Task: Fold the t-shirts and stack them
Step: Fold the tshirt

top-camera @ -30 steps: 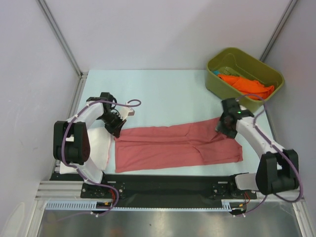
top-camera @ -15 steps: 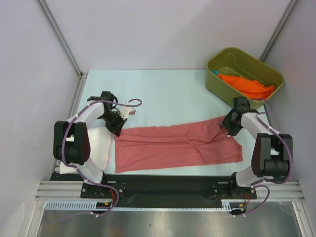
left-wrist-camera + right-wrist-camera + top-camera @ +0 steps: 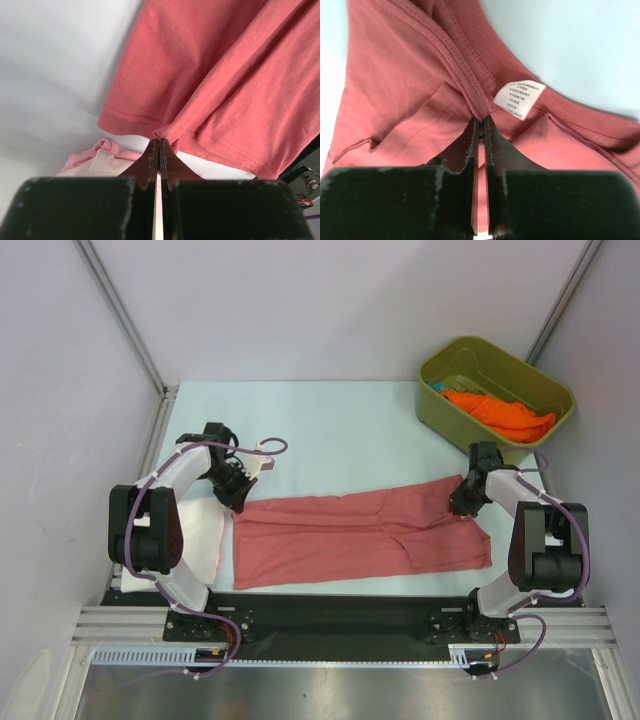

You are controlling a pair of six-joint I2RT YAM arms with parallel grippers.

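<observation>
The salmon-red t-shirt lies folded lengthwise across the table's near half. My left gripper is shut on its far left hem corner. My right gripper is shut on its collar seam, beside the white label. A white t-shirt lies folded at the near left, under my left arm. The bright orange t-shirt lies in the bin, with a bit of the teal t-shirt beside it.
The olive-green plastic bin stands at the far right corner. The table's black front rail runs just near of the red shirt. Pale pink cloth shows below the red hem in the left wrist view.
My right gripper has come down and closed on the collar end of the red shirt. My left gripper has hardly moved. The shirt lies much as before.
</observation>
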